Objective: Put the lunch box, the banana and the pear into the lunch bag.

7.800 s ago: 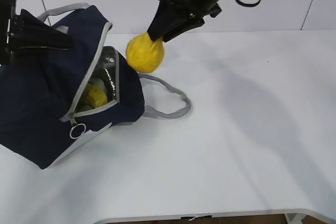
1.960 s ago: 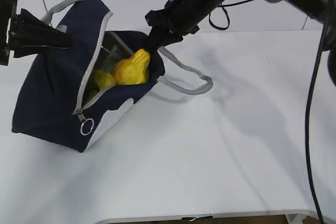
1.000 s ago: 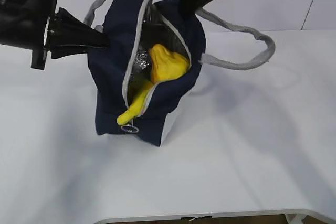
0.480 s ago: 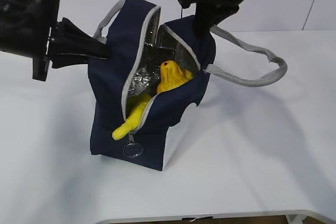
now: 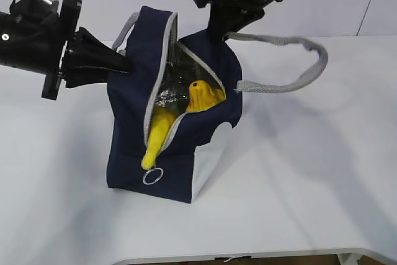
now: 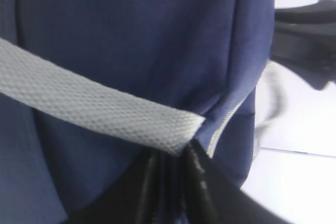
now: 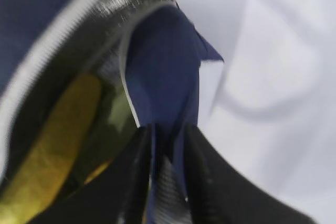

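The navy lunch bag (image 5: 133, 134) stands upright on the white table, its zipper open. The pear (image 5: 203, 96) sits in the opening. The banana (image 5: 156, 138) lies below it with its tip poking out over the zipper ring (image 5: 152, 176). The lunch box is hidden. My left gripper (image 5: 124, 64) is shut on the bag's left side by the grey handle; the left wrist view shows the fabric (image 6: 131, 40) pinched. My right gripper (image 5: 217, 32) is shut on the bag's right rim; the right wrist view shows the rim (image 7: 165, 77) between its fingers (image 7: 137, 166) and the banana (image 7: 52, 145) inside.
The bag's right grey handle (image 5: 298, 79) loops out over the table to the right. A white wall stands behind. The table's front edge (image 5: 248, 254) runs along the bottom of the exterior view.
Both grippers have turned the bag from lying tilted to standing upright. The pear has gone from my right gripper into the bag; the right handle swung up and back.
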You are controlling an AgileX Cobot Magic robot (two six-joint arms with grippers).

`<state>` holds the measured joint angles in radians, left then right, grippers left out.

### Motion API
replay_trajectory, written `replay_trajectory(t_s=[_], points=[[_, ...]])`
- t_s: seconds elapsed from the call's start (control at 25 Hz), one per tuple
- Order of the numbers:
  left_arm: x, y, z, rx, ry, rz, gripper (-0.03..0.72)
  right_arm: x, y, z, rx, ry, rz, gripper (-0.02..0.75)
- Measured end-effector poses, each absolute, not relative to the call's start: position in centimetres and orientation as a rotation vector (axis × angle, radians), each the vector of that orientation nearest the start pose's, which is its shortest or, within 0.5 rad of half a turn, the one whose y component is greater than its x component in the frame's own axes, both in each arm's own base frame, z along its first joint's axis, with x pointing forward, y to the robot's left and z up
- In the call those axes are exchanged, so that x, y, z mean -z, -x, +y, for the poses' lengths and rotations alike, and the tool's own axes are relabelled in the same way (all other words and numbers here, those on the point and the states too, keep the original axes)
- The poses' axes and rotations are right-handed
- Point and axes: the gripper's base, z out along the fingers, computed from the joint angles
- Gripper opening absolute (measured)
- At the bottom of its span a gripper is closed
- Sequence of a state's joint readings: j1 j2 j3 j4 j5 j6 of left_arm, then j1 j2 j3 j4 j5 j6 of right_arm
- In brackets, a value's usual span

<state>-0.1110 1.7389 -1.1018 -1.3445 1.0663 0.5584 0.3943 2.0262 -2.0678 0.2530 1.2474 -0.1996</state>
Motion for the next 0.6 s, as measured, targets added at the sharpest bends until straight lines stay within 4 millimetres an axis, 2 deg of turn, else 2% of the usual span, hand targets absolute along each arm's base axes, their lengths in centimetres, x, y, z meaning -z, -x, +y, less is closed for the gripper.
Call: replay_trajectory(t_s=[0.12, 0.24, 0.44, 0.6], points=[[-24.5, -32.9, -11.3, 1.574, 0.125, 2.475, 0.23, -34.1, -40.2, 19.5, -0.471, 0.733, 2.539, 0.313], [-25.0, -33.0, -10.6, 1.642, 0.15, 2.438, 0.31, -34.5, -40.2, 19.6, -0.501, 0.728, 2.525, 0.372], [-25.3, -33.6, -7.5, 1.665, 0.231, 2.373, 0.33, -35.1, -40.0, 19.5, -0.507, 0.724, 2.511, 0.39], [-25.1, -33.9, -4.8, 1.608, 0.3, 2.357, 0.332, -36.8, -39.1, 19.0, -0.507, 0.723, 2.479, 0.391]])
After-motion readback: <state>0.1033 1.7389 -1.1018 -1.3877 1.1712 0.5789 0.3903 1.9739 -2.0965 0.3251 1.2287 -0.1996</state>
